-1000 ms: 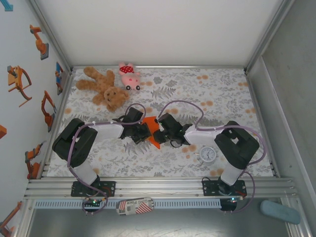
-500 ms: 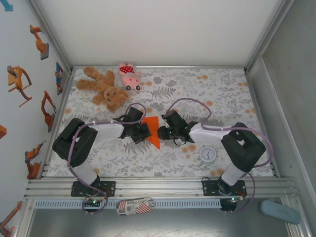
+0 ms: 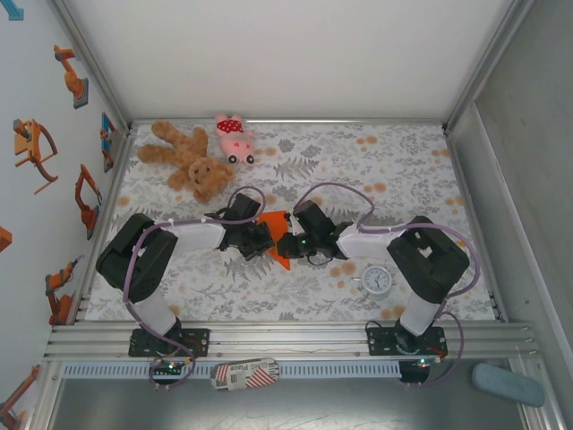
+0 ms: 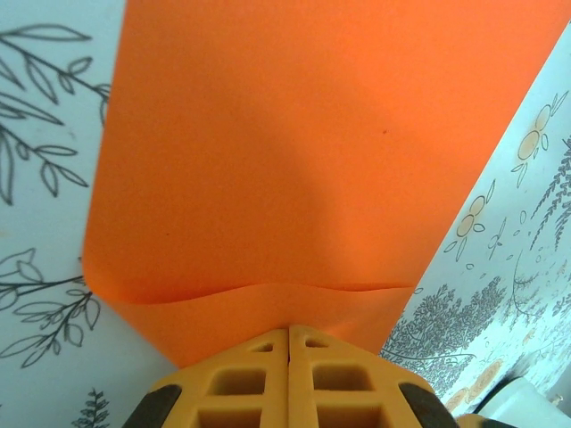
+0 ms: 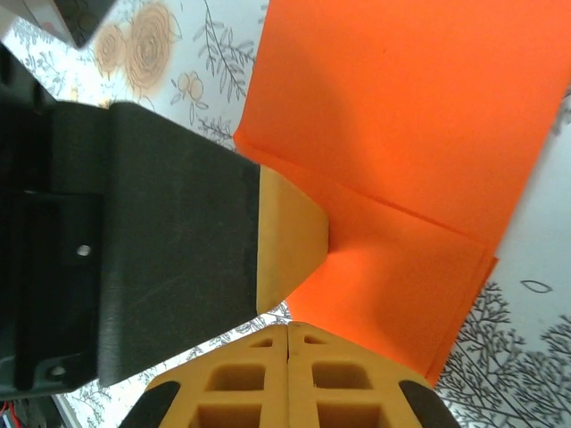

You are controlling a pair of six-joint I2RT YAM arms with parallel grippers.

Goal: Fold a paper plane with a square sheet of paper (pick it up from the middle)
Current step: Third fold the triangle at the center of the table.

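Both pairs of fingers are closed. In the left wrist view the left gripper (image 4: pixel 290 332) has its tips pressed flat together, and the paper (image 4: pixel 294 152) spreads away from them straight ahead, with a loose folded edge bowing just in front of the tips. I cannot tell whether a layer is caught between the tips or whether they only bear down on it.

The right gripper (image 5: pixel 288 328) is shut the same way. The paper (image 5: pixel 401 134) lies just ahead of its tips and to their right. A crease runs slantwise across it, with a second layer showing at the near corner. One left finger (image 5: pixel 287 234) comes in from the left of my right tips and rests its point on the sheet close in front of them.

From above, the left gripper (image 3: pixel 260 240) and right gripper (image 3: pixel 292 244) meet nearly tip to tip, with the paper (image 3: pixel 281 258) between and beneath them on the table (image 3: pixel 403 170). It reads as partly folded and not yet a dart.

I judge the sheet light, thin and floppy. It should take a crease well, but a hard tug will crumple or tear it. Flat on the patterned cloth it will likely slide rather than lift. I would take it by a free folded edge near the centre line, pinching both layers while the other tips pin the sheet.
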